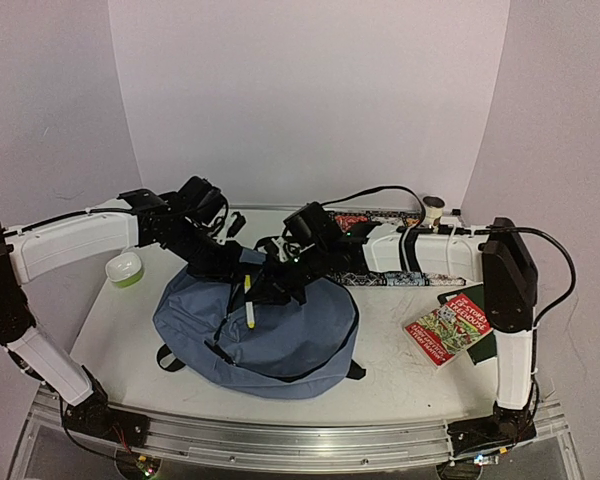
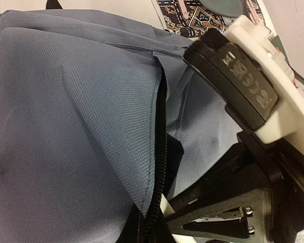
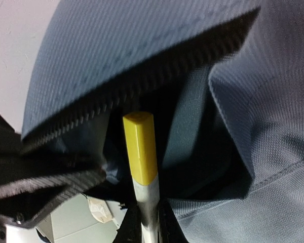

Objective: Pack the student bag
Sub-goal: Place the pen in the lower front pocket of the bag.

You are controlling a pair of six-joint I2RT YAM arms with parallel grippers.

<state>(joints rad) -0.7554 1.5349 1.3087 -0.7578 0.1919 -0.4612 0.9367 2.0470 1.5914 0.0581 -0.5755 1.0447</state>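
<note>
Right gripper [image 3: 148,228] clamps 1 yellow-capped marker [image 3: 140,147] at backpack [image 1: 280,345] opening; left gripper [image 1: 232,262] pinches flap [image 2: 91,126]. Risk: cap snags zipper [image 3: 157,83], or flap slips shut.

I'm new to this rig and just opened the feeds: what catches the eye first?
A big slate-blue fabric backpack sits centred on the table, both arms bent over it. The right fingers pinch a white marker with a yellow cap, aimed into the unzipped opening whose flap the left fingers hold up.
</note>
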